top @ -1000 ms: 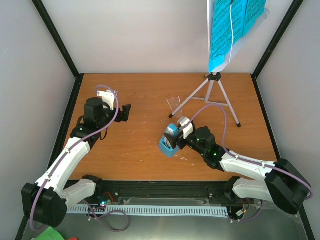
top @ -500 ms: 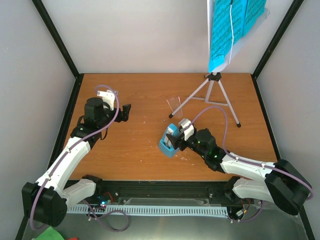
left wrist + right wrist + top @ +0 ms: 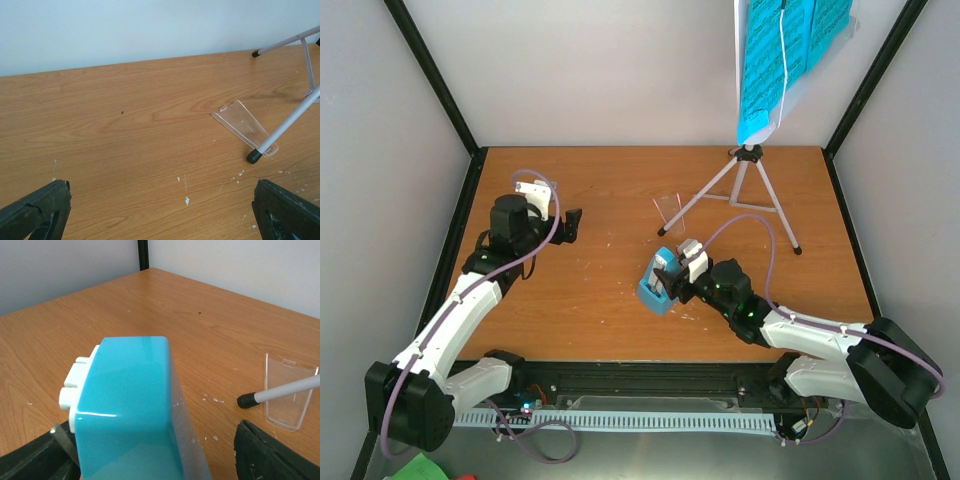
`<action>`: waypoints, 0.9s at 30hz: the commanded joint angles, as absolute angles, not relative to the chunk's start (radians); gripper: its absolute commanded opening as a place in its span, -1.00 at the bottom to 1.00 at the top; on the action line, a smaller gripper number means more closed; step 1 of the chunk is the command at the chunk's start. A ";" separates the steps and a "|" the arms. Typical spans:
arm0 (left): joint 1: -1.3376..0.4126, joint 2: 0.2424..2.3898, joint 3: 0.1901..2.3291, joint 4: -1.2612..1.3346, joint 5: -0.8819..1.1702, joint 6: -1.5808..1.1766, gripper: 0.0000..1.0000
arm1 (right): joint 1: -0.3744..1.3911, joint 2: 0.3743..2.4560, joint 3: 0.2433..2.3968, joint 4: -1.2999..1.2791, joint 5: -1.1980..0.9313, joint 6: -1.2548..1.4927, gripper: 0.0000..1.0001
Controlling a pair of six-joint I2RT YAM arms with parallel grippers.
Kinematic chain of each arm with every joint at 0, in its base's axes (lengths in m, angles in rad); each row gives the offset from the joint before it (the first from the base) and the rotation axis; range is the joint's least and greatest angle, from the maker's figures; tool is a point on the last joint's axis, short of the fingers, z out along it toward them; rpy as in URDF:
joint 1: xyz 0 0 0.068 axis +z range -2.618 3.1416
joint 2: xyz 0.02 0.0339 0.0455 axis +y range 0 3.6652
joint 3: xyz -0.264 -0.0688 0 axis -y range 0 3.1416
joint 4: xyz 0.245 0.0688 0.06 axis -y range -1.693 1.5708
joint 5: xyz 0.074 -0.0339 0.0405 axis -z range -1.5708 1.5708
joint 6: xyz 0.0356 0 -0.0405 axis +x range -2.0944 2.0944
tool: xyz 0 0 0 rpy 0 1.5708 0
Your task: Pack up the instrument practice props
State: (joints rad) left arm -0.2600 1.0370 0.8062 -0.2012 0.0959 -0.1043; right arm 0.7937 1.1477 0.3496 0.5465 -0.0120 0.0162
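Your right gripper sat open astride metronome mid-table, one finger clear, nothing gripped. Your left gripper gaped wide, empty. Music stand held blue pages, far right.

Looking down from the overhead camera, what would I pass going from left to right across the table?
Left gripper → light-blue metronome → grey music stand carrying the blue sheet-music pages. Left out: the right gripper and the clear plastic piece, which overlap the metronome sideways.
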 commanded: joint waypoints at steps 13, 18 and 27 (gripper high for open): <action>-0.259 1.057 0.806 -0.175 0.093 -0.077 0.99 | 0.801 1.205 0.354 0.625 0.000 0.034 0.43; -0.259 1.060 0.806 -0.175 0.101 -0.077 0.99 | 0.802 1.201 0.353 0.628 -0.001 0.037 0.42; -0.258 1.059 0.807 -0.175 0.107 -0.077 0.99 | 0.802 1.190 0.336 0.644 -0.019 0.056 0.32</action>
State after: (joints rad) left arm -0.2600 1.0576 0.8043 -0.2012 0.0975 -0.0948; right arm 0.7948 1.1976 0.3496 0.6029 -0.0193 0.0433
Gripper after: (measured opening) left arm 0.995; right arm 0.676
